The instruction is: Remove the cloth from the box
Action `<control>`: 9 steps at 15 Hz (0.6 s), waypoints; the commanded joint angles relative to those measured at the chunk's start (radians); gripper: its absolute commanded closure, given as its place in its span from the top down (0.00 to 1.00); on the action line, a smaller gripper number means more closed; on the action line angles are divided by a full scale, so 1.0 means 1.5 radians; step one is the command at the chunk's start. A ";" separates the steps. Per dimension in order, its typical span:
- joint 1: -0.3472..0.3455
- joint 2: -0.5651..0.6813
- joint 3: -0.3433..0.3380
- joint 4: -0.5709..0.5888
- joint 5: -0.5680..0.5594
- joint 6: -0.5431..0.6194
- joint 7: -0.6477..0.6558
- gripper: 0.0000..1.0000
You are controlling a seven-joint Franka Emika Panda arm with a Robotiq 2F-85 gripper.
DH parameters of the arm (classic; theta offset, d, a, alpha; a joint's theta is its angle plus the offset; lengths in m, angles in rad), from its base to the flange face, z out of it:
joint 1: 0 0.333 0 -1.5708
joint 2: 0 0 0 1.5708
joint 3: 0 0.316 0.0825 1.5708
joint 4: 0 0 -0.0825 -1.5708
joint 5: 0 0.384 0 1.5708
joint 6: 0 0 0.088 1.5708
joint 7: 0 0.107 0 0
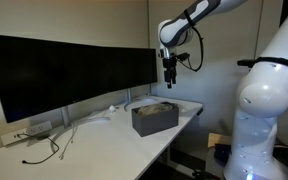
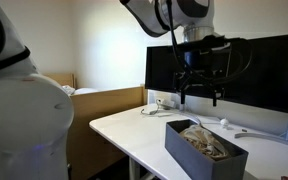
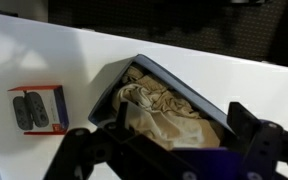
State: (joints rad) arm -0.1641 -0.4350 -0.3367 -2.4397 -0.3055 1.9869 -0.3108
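**benchrat:** Jaws first. The gripper [image 2: 200,92] is spread wide with nothing in it. In the wrist view one of the fingers [image 3: 249,135] sits low on the right edge and its twin is over on the left. It hangs well clear of the desk [image 1: 99,145], pointing straight down.

**solderpaws:** So where's the cloth from there?

**benchrat:** Pretty much straight below. The tan cloth [image 3: 169,112] is bunched up inside the dark box [image 2: 184,150], and in the wrist view it lands between the two fingers, so I'd call the line-up basically good. Both exterior views show open air between the fingertips and the box rim, nothing touching.

**solderpaws:** Any axis to worry about?

**benchrat:** The cloth is a crumpled heap, so it has no real long axis. The box does though: it runs diagonally in the wrist view, upper left to lower right, while the jaws open across the picture. My guess is the move is a plain drop down into the box, watching that neither finger clips a wall. There's only one arm, so no choice there.
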 commanded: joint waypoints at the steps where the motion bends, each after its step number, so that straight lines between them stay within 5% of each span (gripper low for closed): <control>1: -0.027 0.049 -0.009 -0.038 0.021 0.078 0.012 1.00; 9: -0.025 0.149 -0.013 -0.033 0.105 0.217 -0.027 1.00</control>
State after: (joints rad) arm -0.1919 -0.2678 -0.3728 -2.5039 -0.1836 2.2284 -0.3252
